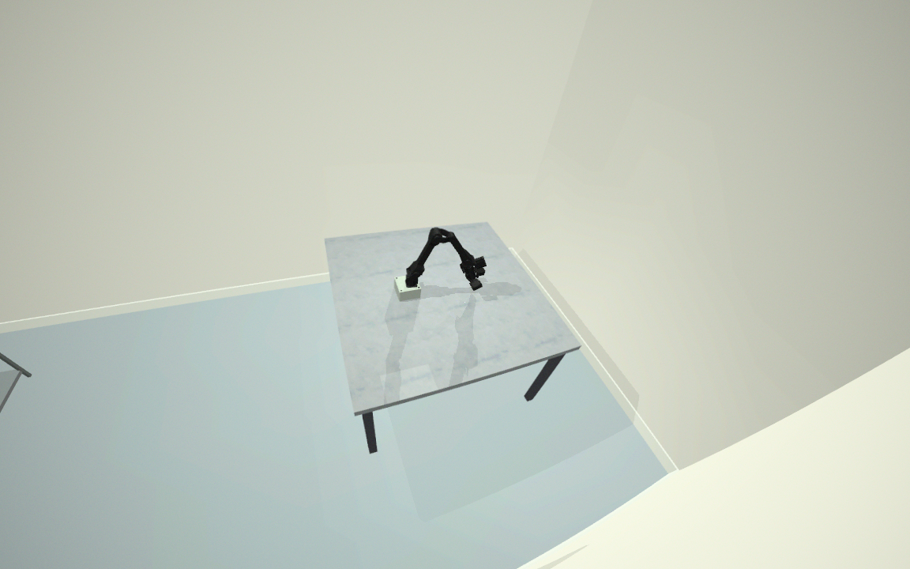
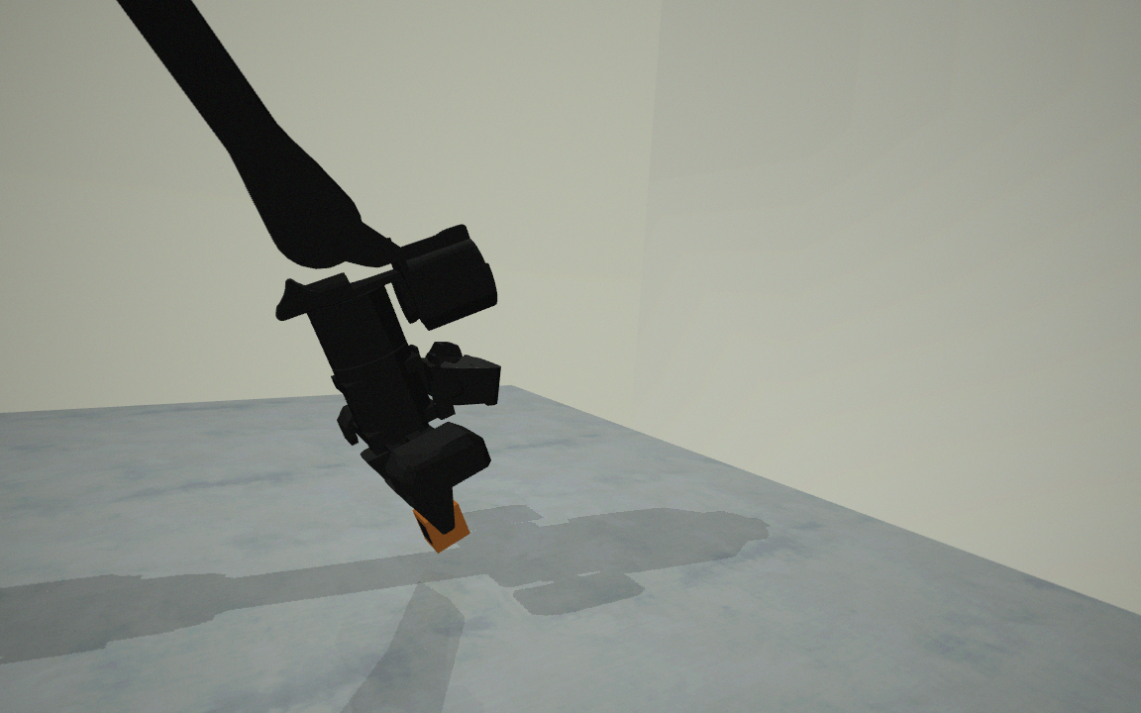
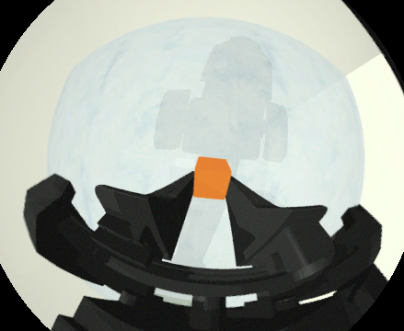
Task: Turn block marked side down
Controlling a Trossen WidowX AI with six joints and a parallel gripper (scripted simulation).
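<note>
Reaching down from upper left in the exterior view, with the arm [image 2: 282,177] bending at a high elbow [image 1: 437,233] and the wrist [image 2: 370,355] tilting so the gripper [image 2: 438,523] is pointing down and to the right. Clamping the fingers onto a block [image 2: 444,530], holding it just above the surface.

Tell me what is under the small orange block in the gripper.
Under the small orange block, pinched and tilted in the black gripper, is only the grey marbled table top and the arm's shadow; it appears lifted clear. The fingers cover its upper part.
</note>
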